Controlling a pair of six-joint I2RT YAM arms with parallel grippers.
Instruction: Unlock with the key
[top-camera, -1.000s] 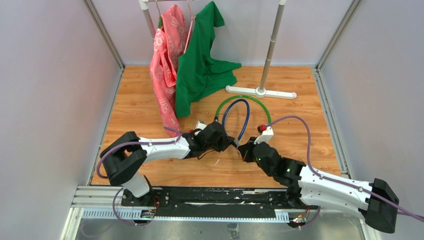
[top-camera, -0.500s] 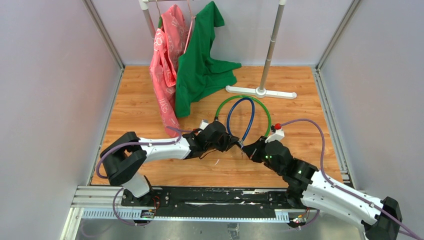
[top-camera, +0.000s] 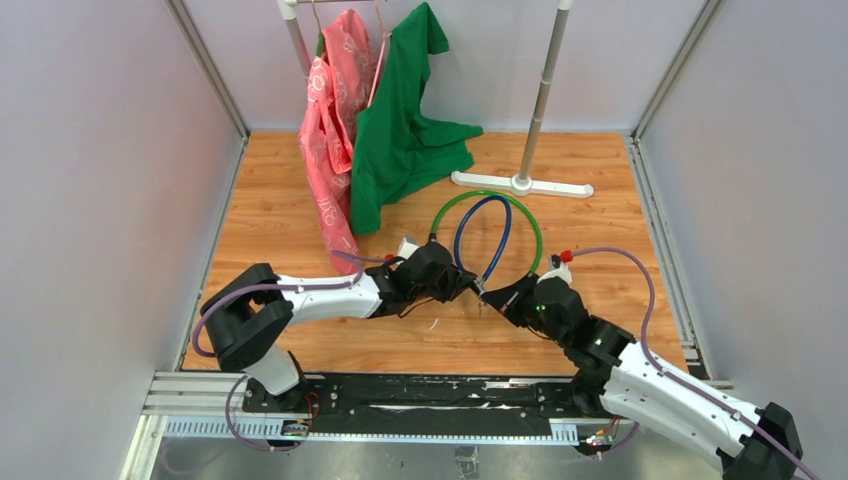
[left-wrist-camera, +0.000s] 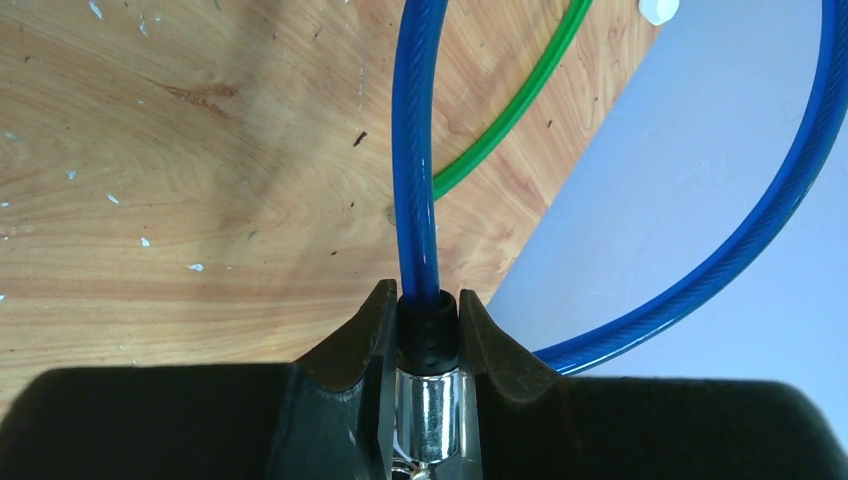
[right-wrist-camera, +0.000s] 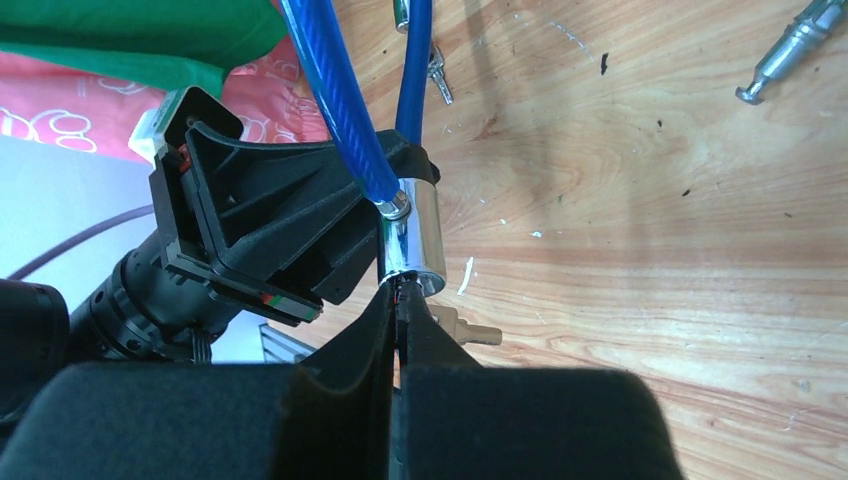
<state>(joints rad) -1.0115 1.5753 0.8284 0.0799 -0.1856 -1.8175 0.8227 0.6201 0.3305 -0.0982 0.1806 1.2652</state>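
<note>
Wrist views alone show left end effector (left-wrist-camera: 424, 302) clamping lock (right-wrist-camera: 412, 240), right end effector (right-wrist-camera: 398, 302) shut.

Tally: two cable locks, blue cable lock (top-camera: 456, 238) and green cable lock (top-camera: 436, 218); two garments, pink garment (top-camera: 328, 150) and green garment (top-camera: 400, 130); one clothes rack (top-camera: 541, 100); two robot arms, left arm (top-camera: 320, 297) and right arm (top-camera: 650, 385).

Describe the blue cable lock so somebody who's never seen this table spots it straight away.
Find the white clothes rack's flat foot at the back; two cable loops lie just in front. The blue cable lock is the smaller loop inside the green cable loop, its chrome barrel clamped by the left gripper.
</note>
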